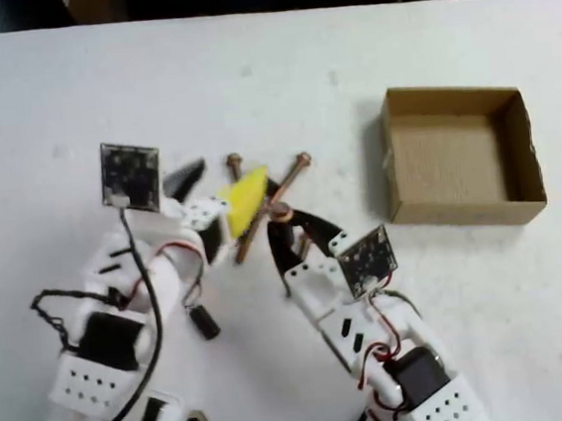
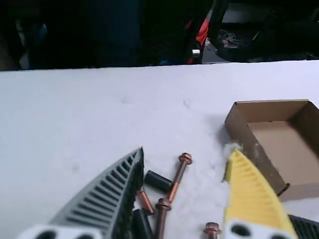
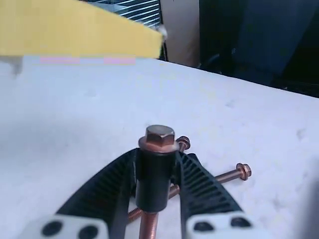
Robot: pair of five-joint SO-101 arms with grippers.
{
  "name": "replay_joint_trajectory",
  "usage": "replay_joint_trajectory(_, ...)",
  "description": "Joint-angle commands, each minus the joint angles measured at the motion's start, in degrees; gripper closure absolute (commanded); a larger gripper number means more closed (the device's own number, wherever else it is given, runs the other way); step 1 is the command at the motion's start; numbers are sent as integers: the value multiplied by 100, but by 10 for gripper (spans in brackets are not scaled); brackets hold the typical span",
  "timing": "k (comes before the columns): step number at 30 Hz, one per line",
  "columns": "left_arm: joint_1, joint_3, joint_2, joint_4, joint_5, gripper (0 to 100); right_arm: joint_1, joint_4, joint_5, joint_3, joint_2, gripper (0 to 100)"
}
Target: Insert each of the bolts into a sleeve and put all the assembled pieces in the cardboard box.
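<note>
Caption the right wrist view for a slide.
Right tool grips a black sleeve with a bolt through it; loose bolts lie on the table.

Left hand (image 2: pixel 186 151) splayed, right hand (image 3: pixel 159 155) clenched.

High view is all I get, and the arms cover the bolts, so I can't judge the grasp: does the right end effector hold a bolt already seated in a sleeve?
Observer: Yes. The right wrist view shows the right end effector shut on a black sleeve with a bolt through it, head on top and shank out below.
Operator: Is a spare sleeve lying near the pile?
Observer: Yes. In the left wrist view a loose sleeve lies on the table beside a loose bolt, between the open fingers of the left end effector.
</note>
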Motion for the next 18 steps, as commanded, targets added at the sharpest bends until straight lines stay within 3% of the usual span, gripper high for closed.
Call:
replay_joint_trajectory(1,-338,-589,-40,527,-888,831,57,-22,290,-396,-110,981)
replay_joint_trajectory(5,-752,-879,-40,1468,-1749,978,57,-22,325,-396,-110,981)
replay_joint_trajectory(15,-1209,-879,4,2567,-2031,955,57,75,352,-299,-110,981)
replay_joint_trajectory(18,-1174,-870,4,2875,-2479,954,57,198,352,-308,-110,981)
